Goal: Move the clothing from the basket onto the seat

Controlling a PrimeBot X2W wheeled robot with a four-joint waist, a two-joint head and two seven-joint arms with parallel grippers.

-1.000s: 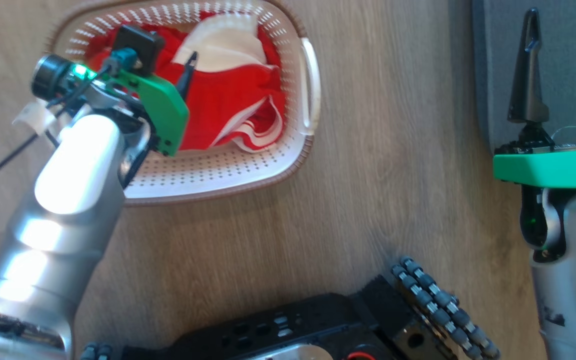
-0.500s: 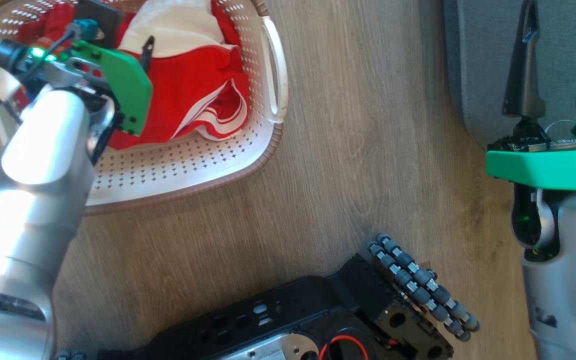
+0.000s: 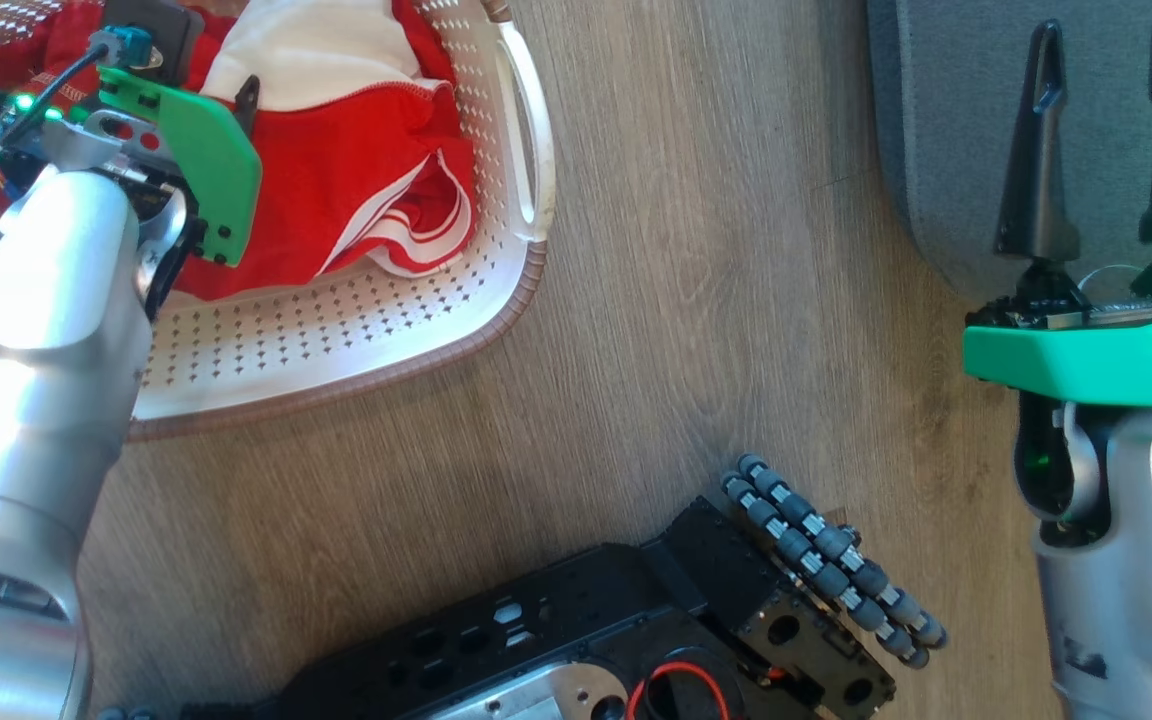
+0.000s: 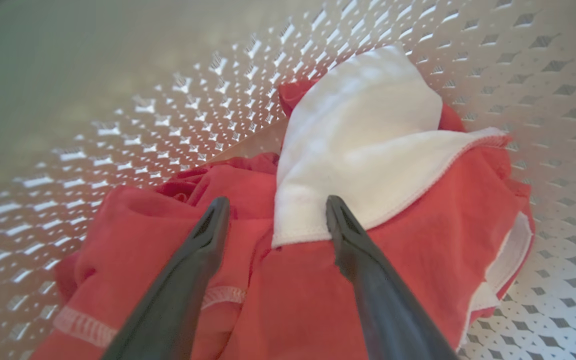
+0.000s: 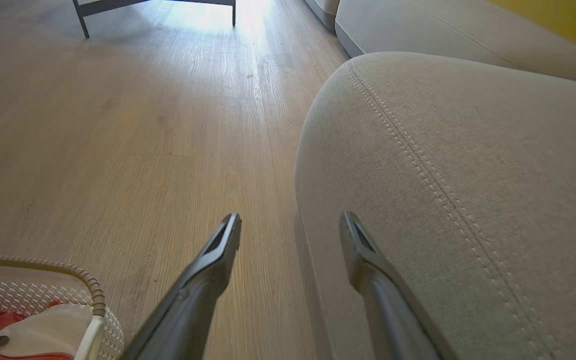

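The cream perforated basket [image 3: 406,320] with a brown rim sits on the wood floor at the upper left of the head view. Inside lies the clothing [image 3: 356,190], red fabric with white stripes and a white cloth piece [image 4: 363,145] on top. My left gripper [image 4: 274,207] is open inside the basket, its two fingers spread just above the red and white fabric, holding nothing. My right gripper [image 3: 1104,130] is open too, its fingers pointing at the edge of the grey seat [image 5: 468,165], with nothing between them.
My black wheeled base [image 3: 636,630] with roller wheels sits at the bottom centre. Bare wood floor [image 3: 716,300] lies between basket and seat. Dark furniture legs [image 5: 83,22] stand far off in the right wrist view, and a second cushion [image 5: 443,30] lies behind the seat.
The head camera has shifted, so basket and seat slid left and the basket moved up in the picture. My left gripper stays open over the clothing; the right stays open by the seat.
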